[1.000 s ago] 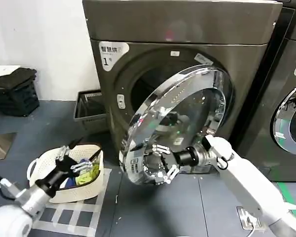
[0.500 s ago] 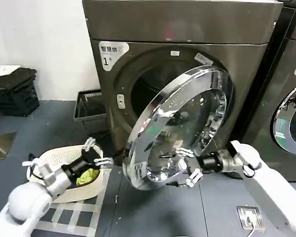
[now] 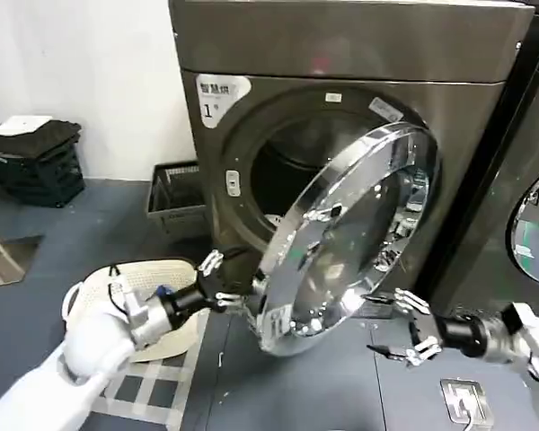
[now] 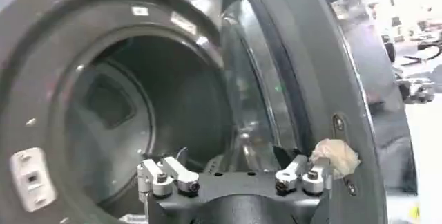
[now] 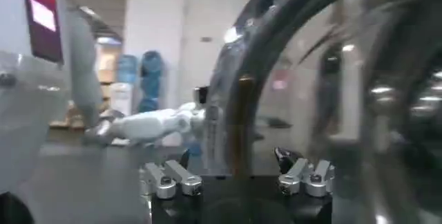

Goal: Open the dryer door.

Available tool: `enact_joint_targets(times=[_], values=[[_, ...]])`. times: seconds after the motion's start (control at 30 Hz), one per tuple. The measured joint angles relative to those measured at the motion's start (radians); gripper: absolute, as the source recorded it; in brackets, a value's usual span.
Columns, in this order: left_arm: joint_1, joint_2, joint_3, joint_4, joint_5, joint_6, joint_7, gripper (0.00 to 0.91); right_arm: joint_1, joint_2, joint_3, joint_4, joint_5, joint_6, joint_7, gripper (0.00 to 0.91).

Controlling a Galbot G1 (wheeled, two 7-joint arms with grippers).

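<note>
The jaws of the left gripper [image 3: 223,280] stand spread wide and hold nothing; the jaws of the right gripper [image 3: 402,327] are spread wide too, also empty. The dryer door [image 3: 346,242] hangs swung out from the front of the machine marked "1", hinged at its right side, with its free edge low and to the left — the dark drum opening [image 3: 269,171] behind it is already uncovered. The left gripper is at that lower free edge, on the inner side of the door, very near the rim; whether a finger touches it cannot be told. The right gripper hovers just beside the lower right part of the chrome ring, on the outer side, apart from it.

The door looks heavy and stiff, a thick metal ring around glass, and it should turn only about its hinge. The polished chrome is probably slippery, so a push on the inner rim near the free edge seems safer than a pinch on the ring.

In the left wrist view the door's inner face [image 4: 304,87] runs past the edge, and a pale lump [image 4: 334,156] on that face, beside a finger, is hard to identify. The hinge is hidden behind the door. The laundry basket [image 3: 145,274] on the floor is partly covered by the left arm.
</note>
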State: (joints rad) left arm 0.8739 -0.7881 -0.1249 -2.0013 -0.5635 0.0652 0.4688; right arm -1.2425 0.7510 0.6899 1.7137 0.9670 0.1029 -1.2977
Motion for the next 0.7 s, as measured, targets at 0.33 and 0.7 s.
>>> enact_joint_targets(times=[0.33, 0.7], values=[[-0.093, -0.011, 0.133, 0.003, -0.028, -0.008, -0.010, 0.907, -0.303, 0.105, 0.299, 0.074, -0.047, 0.082, 0.099, 0.907], [-0.073, -0.008, 0.158, -0.033, -0.020, -0.009, -0.012, 0.907, -0.416, 0.179, 0.419, 0.073, -0.071, 0.121, 0.143, 0.907]])
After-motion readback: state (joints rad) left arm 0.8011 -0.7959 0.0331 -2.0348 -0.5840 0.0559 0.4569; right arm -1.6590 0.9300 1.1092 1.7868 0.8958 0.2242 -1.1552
